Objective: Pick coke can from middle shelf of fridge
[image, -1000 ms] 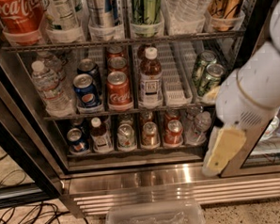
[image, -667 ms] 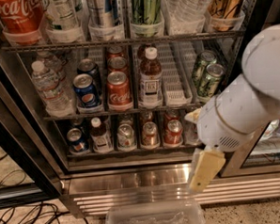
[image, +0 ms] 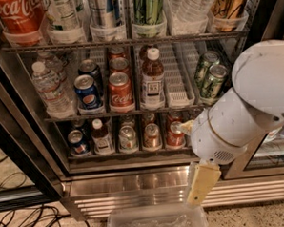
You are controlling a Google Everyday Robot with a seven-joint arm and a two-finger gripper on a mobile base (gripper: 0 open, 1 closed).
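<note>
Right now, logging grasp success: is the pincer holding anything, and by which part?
Nothing: the pincer hangs bare, low before the fridge base; the coke can stands on the middle shelf.

Shop-type drinks fridge (image: 136, 185); hand (image: 202, 185) btm-right

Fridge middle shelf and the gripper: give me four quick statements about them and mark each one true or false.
1. The coke can stands on the middle shelf, next to a blue Pepsi can. True.
2. The gripper is holding the coke can. False: it hangs low in front of the steel base of the fridge, well apart from the can.
3. A white-capped bottle stands on the coke can's other side. True.
4. The green cans stand between the Pepsi can and the coke can. False: they are at the shelf's end on the picture's right.
</note>
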